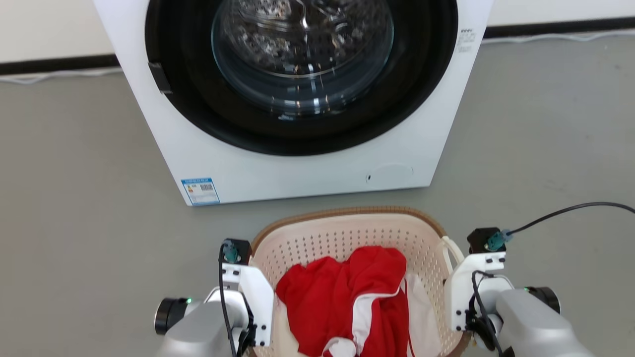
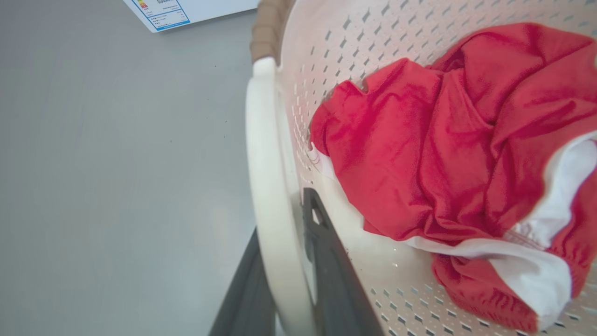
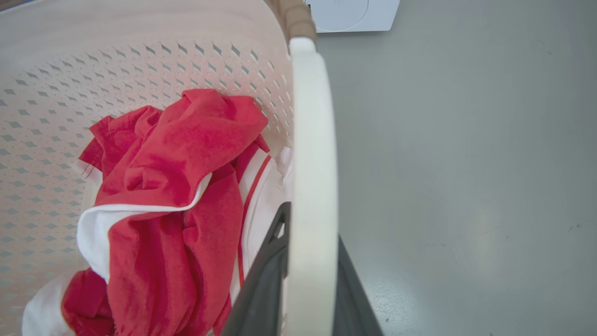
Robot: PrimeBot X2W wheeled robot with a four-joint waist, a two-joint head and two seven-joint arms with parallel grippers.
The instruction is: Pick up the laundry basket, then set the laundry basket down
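Note:
The laundry basket (image 1: 347,233) is cream-white and perforated with a brown woven rim, and it sits low in the head view just in front of the washing machine. It holds crumpled red and white clothes (image 1: 347,297). My left gripper (image 2: 284,219) is shut on the basket's white left handle (image 2: 266,154), one dark finger outside and one inside the basket. My right gripper (image 3: 310,228) is shut on the white right handle (image 3: 312,140) in the same way. I cannot tell whether the basket's bottom touches the floor.
A white front-loading washing machine (image 1: 278,173) with its round glass door shut stands directly beyond the basket. Grey floor (image 1: 74,198) spreads open to both sides. A black cable (image 1: 560,210) arcs from my right wrist out to the right.

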